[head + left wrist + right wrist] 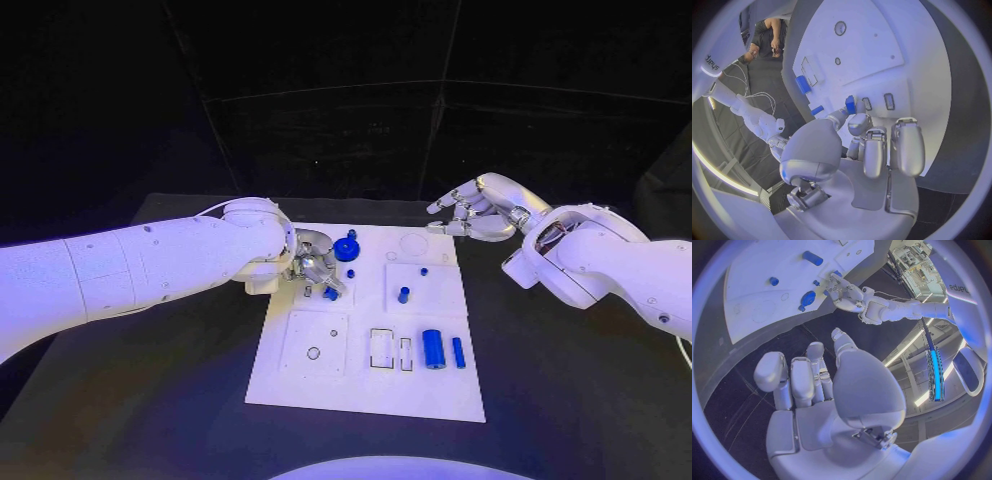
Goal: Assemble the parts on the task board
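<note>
Reaching in from our left, our left robot hand sits low over the far left part of the task board, the white plate lying in the middle of the black surface. In the left wrist view its fingers curl downward toward the board, and a small blue part is pinched at the tips of the thumb and a finger, right above a row of small slots. From the head view we see that same blue piece just under the fingertips, touching the board or held above it; we cannot tell which.

A round blue knob-like part stands on the board just beside the left robot hand, on its far side. Toward the middle of the board a small blue peg stands upright on a raised white plate, well apart from both hands. Near the board's right edge, closer to us, a thick blue cylinder and a thinner blue rod lie side by side.

Our right robot hand hovers beyond the board's far right corner, above the dark surface and clear of every part. Its fingers are loosely bent and spread apart, and it holds nothing.
</note>
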